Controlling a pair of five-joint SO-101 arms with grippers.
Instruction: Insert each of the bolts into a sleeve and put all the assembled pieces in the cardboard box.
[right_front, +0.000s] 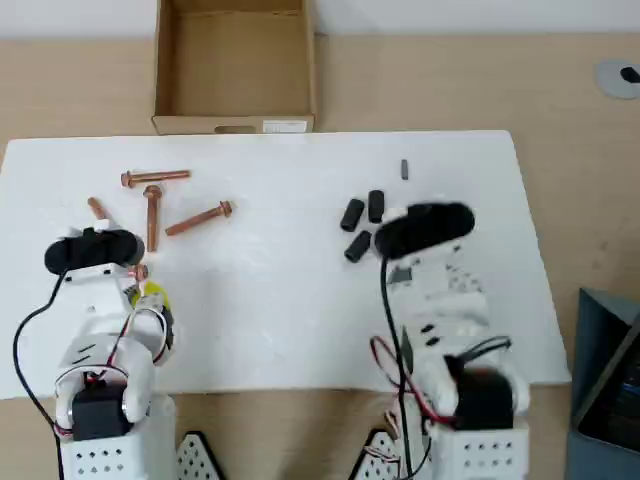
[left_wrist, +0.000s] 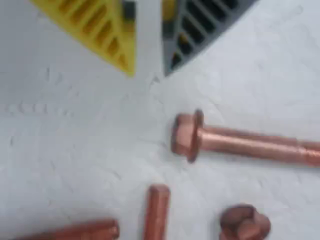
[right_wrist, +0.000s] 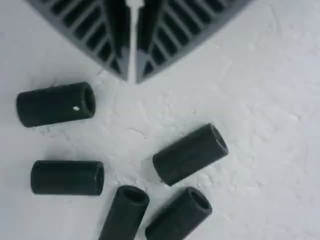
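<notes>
I judge the step in hand to be the first pick: nothing is joined yet, and the cardboard box (right_front: 200, 123) at the upper left of the high view looks empty. My left jaws hang low over the bolts (right_front: 152, 215) at the left of the white sheet (right_front: 270, 300), open only narrowly and holding nothing. My right jaws hang over the sleeves (right_wrist: 190, 154) right of the sheet's middle, all but closed with a mere sliver between them, and also hold nothing. To do this well, I should widen the left jaws first. Then I should take the nearest bolt (left_wrist: 240, 145) across its shaft close to the head, so the plain end sticks out free for entering a sleeve. On the right, I should choose the lone sleeve (right_wrist: 55, 104) that lies apart from its neighbours. I should grip it across its body and leave its bore open. The sleeves that lie close together could roll or get nudged if I come down between them. By my count there are five bolts in the high view, one half hidden by my left arm (right_front: 95, 330), so I hold that number loosely. There are five sleeves in the right wrist view and one box. A small dark bit (right_front: 404, 170) lies higher on the sheet, too small to tell what it is.
</notes>
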